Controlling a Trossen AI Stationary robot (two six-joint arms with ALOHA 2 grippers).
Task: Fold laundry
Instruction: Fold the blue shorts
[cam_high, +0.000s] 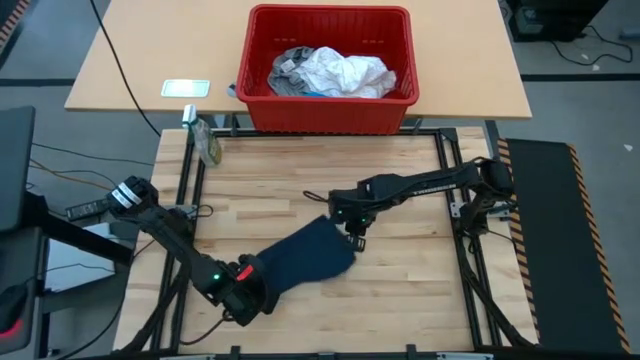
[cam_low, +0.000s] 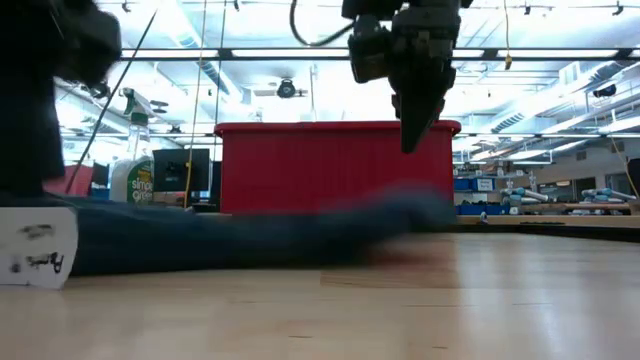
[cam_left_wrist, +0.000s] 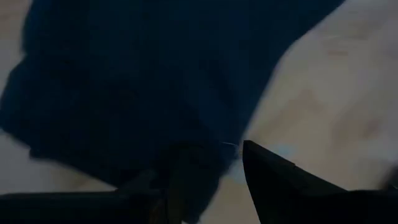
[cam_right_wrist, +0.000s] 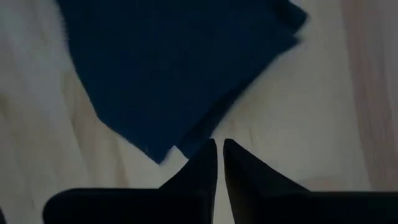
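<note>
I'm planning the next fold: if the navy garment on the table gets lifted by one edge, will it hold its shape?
Probably not. The navy garment lies flat and limp on the table, so it would likely drape and sag. It looks thin and light, and a push would more likely bunch it than slide it whole.

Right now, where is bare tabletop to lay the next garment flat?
Bare wood lies between the red basket and the right gripper, and right of the navy garment. Crowded: the near left corner, where the left gripper holds the garment.

Navy garment (cam_high: 310, 258); red basket (cam_high: 330, 100); white laundry (cam_high: 345, 72).
</note>
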